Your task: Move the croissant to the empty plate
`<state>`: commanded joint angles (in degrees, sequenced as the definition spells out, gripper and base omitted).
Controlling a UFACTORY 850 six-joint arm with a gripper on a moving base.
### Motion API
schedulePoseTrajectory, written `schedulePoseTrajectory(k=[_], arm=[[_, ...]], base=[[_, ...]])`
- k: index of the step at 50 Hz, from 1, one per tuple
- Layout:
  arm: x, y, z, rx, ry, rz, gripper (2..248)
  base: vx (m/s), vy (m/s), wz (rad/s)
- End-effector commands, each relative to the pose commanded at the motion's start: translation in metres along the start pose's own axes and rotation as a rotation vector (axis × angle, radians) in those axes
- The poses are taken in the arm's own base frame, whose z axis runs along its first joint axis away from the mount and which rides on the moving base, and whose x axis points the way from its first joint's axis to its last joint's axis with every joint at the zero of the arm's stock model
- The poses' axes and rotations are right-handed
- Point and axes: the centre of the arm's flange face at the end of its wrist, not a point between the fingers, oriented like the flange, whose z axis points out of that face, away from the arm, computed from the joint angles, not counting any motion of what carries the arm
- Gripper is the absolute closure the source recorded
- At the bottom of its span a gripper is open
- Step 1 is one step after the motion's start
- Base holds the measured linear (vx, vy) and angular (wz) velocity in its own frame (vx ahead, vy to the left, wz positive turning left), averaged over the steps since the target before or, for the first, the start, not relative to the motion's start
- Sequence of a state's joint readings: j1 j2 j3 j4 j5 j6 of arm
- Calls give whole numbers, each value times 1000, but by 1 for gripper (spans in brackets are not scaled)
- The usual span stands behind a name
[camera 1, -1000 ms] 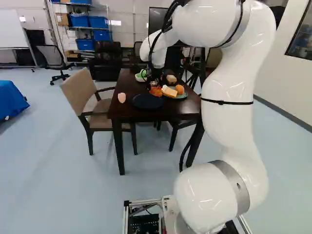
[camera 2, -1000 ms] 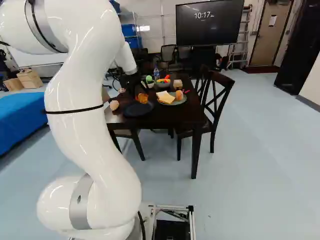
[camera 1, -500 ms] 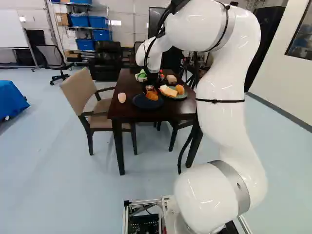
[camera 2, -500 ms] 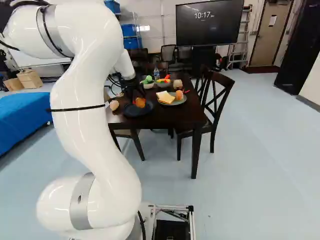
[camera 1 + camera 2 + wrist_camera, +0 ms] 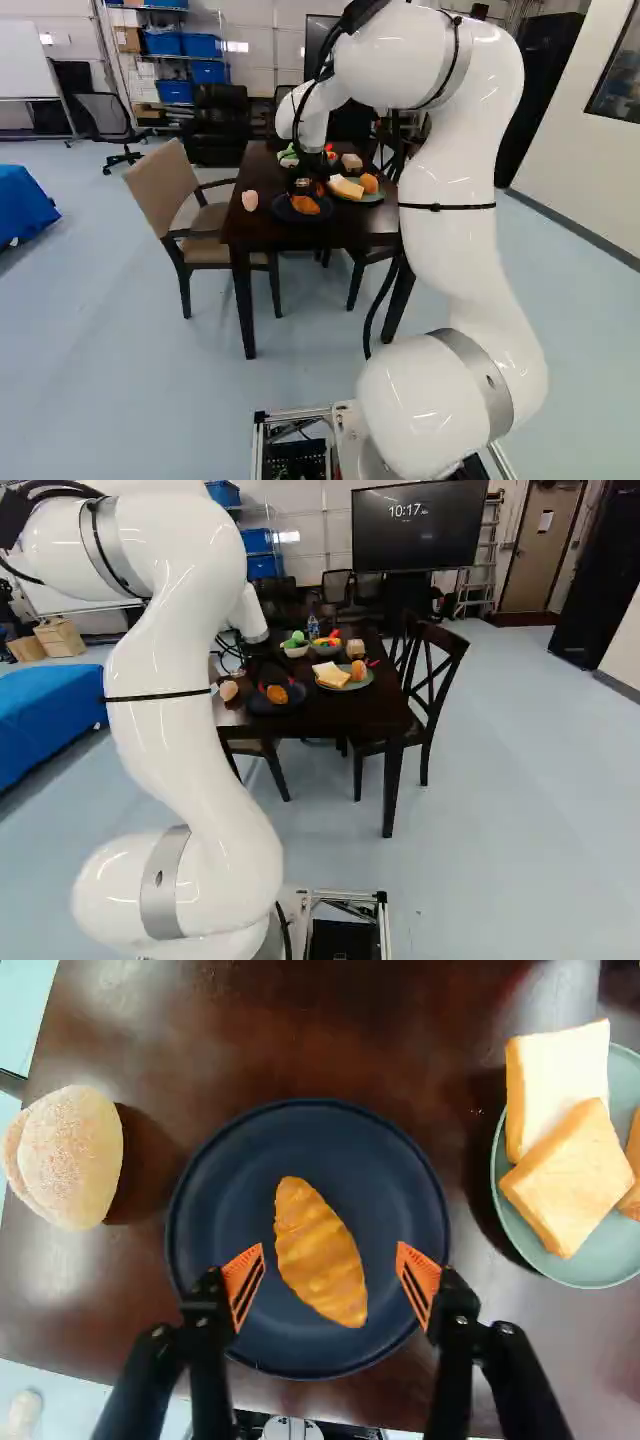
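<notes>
Croissant point(image 5: 321, 1252) lies on the dark plate point(image 5: 395, 1185), near the middle, set a bit slantwise. That plate holds no other food, so I think it is the one the task means, and the big job looks done. In the left base view, the plate sits at the upper middle of the frame, on the near part of the brown table point(image 5: 270, 230). The gripper point(image 5: 330, 1249) is spread wide, with one finger on each side of the croissant and a gap by both orange pads point(image 5: 243, 1280). It pinches nothing. I cannot tell if the fingertips touch the plate.

The next move should be to go straight up and away. If the arm point(image 5: 170, 750), at the left of the right base view, swings sideways too soon, a finger could bump the croissant and roll it to the edge. A low finger could also catch the rim and drag or tip the plate. If the fingers shut too soon, they could grab the croissant and lift it off again. A big swing to one side could knock the round bun point(image 5: 72, 1157) off the table, as it sits near the edge. A swing the other way could hit the green plate point(image 5: 570, 1278) with the bread slices point(image 5: 575, 1175).
</notes>
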<state>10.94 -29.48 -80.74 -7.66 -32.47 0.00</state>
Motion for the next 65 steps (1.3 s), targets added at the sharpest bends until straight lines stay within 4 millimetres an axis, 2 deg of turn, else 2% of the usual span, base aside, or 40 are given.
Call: schedulePoseTrajectory(k=[1,5,6,10,11,31,55,65], arm=[[0,0,0,0,0,0,48],[0,0,0,0,0,0,48],[0,0,0,0,0,0,14],[0,0,0,0,0,0,14],[0,0,0,0,0,0,3],[0,0,-2,0,3,0,3],[-2,2,-37,-5,46,3,3],[-9,5,-53,-8,48,8,3]], base=[[0,0,0],[0,0,0],[0,0,0],[0,0,0],[0,0,0],[0,0,0],[0,0,0],[0,0,0]])
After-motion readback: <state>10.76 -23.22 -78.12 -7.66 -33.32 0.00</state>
